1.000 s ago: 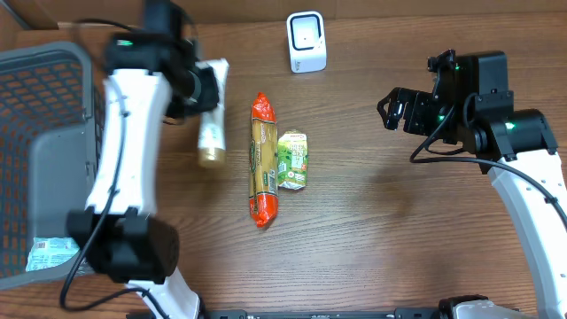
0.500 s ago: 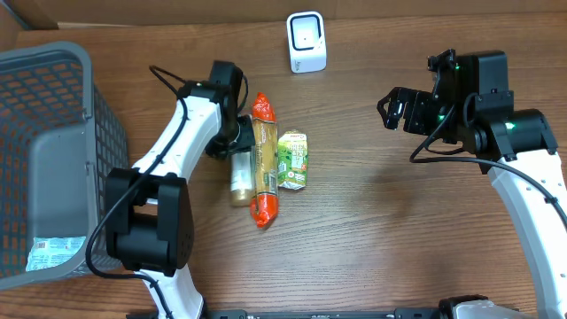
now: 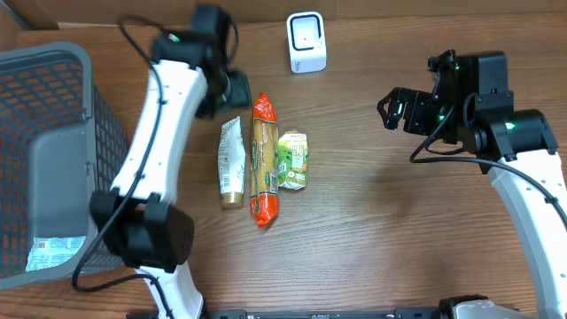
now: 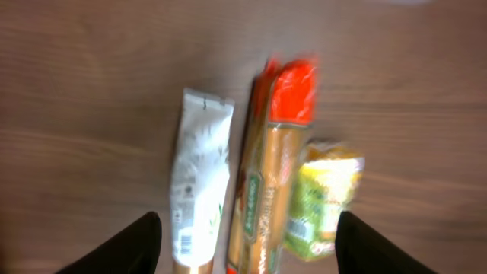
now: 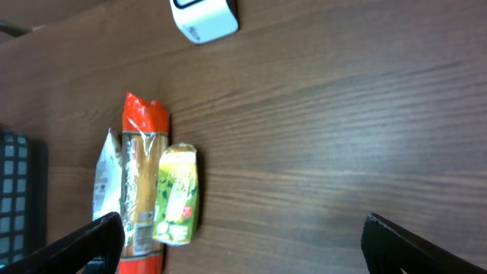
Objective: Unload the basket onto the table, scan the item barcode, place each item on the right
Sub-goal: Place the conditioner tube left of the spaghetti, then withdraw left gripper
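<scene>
Observing tube (image 3: 231,164) lying on table (image 3: 372,230), just beside pasta (image 3: 264,159) at its 9 o'clock; scanner (image 3: 306,42) at tube's 1 o'clock. Noting left jaws spread, empty, at tube's 12 o'clock; right jaws spread, empty.

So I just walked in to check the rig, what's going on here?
The left gripper hovers open near a white tube lying on the table beside a pasta pack and a green packet. The right gripper hangs open off to the side, holding nothing. The white scanner stands at the far edge.
</scene>
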Robot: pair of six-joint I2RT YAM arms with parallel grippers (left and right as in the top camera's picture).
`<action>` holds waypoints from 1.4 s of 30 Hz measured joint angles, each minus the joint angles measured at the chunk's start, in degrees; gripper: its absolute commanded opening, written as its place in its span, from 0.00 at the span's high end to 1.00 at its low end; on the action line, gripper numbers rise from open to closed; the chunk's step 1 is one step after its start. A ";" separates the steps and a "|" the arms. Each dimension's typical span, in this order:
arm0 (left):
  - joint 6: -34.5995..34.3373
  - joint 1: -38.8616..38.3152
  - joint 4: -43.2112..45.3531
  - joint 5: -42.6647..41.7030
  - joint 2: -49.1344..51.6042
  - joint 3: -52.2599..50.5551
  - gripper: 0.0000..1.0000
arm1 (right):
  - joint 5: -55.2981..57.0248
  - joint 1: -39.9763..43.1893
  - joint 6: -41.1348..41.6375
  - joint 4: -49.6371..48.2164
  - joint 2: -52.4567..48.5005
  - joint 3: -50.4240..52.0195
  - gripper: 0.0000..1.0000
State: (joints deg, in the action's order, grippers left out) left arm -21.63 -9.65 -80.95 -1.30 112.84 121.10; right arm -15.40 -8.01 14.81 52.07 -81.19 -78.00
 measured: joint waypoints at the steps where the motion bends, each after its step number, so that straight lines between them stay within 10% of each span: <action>1: 0.35 0.46 -2.84 0.48 0.07 5.11 0.34 | -0.07 -0.02 0.02 0.07 0.00 0.00 0.00; 6: 1.75 5.14 -14.91 4.44 -1.29 27.93 0.34 | -0.02 -0.02 0.00 0.26 0.00 0.00 0.00; 11: 2.58 13.20 -15.54 5.29 -7.65 30.01 0.35 | -0.02 0.00 -0.02 0.17 0.00 0.00 0.00; 27: -4.74 57.94 -5.44 8.63 -27.52 -16.17 0.00 | -0.04 0.00 0.00 0.00 0.00 0.00 0.00; 42: -6.97 60.92 19.74 9.05 -21.99 -48.85 0.01 | -0.04 0.00 -0.02 1.79 0.00 0.00 0.00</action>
State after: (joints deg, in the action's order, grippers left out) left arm -28.60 51.27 -61.21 7.75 90.85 72.25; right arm -15.44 -8.01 14.79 53.87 -81.19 -78.00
